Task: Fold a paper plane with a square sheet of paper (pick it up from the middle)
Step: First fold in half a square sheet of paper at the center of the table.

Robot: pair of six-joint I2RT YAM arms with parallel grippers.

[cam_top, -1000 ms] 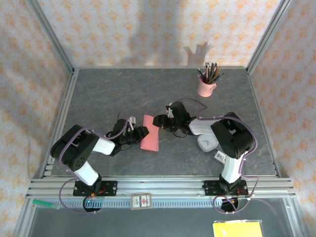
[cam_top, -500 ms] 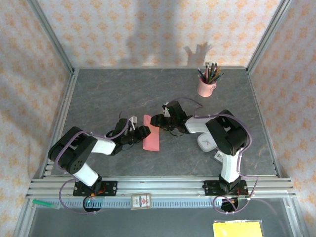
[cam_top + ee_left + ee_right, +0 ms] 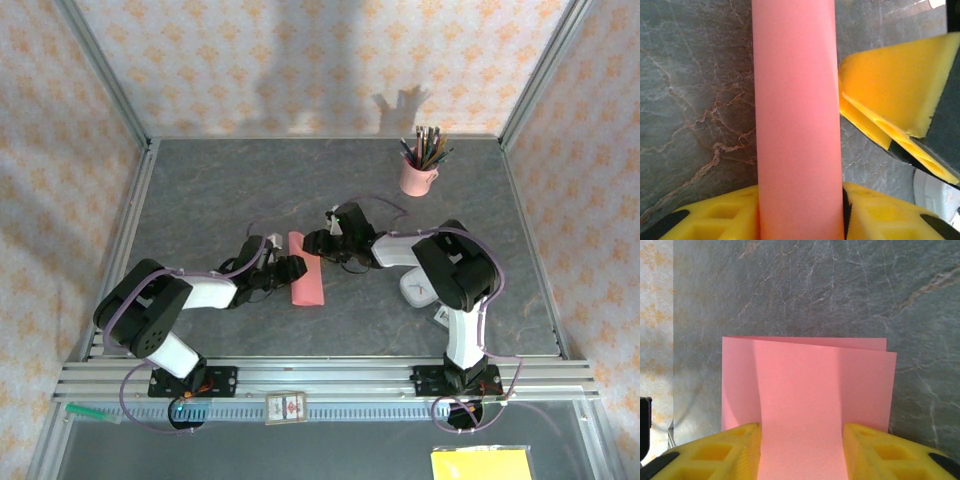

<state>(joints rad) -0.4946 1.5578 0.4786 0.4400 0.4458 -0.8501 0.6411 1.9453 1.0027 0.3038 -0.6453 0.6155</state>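
The square sheet of paper (image 3: 308, 282) is a salmon-pink folded strip in the middle of the table. My left gripper (image 3: 291, 268) comes at its left side. In the left wrist view the paper (image 3: 797, 125) runs as a bowed band up from between my yellow fingers (image 3: 715, 220), and my left gripper (image 3: 800, 217) is closing on it. My right gripper (image 3: 314, 243) sits at the strip's far end. In the right wrist view the paper (image 3: 805, 385) rises between the fingertips, with the right gripper (image 3: 801, 455) part open around it. The right gripper's finger (image 3: 895, 105) shows beside the strip.
A pink cup of pencils (image 3: 417, 176) stands at the back right. A white rounded-square object (image 3: 420, 290) lies under the right arm. A yellow pad (image 3: 481, 464) and a small card (image 3: 285, 408) lie in front of the rail. Metal frame posts edge the table.
The right gripper has shifted a little to the left along the paper's far end and its jaws have narrowed. The left gripper has turned slightly.
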